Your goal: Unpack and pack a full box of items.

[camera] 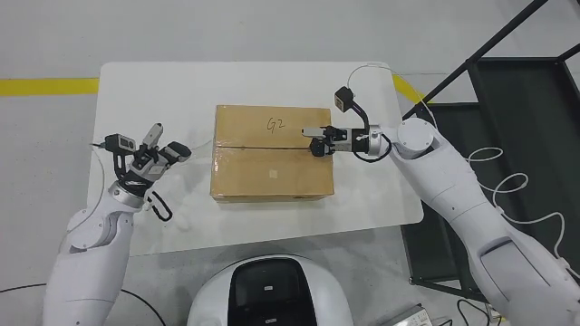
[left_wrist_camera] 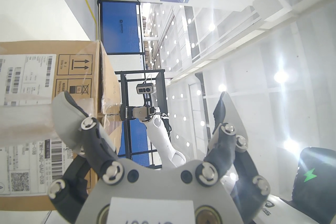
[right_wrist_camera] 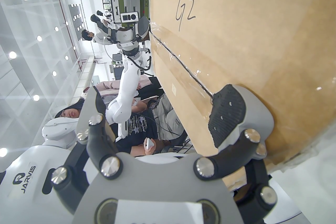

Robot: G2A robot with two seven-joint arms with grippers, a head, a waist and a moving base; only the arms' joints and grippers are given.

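The left gripper (camera: 166, 142) hangs with fingers spread wide, holding nothing, just beside the left end of the closed cardboard box (camera: 263, 170); the box sits mid-way across the white table (camera: 154, 91), its top seam taped; the right gripper (camera: 313, 140), likewise spread and empty, lays one pad (right_wrist_camera: 227, 114) against that seam near the box's right end.

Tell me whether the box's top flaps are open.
No: on the cardboard box both top flaps lie flat and meet along the middle seam.
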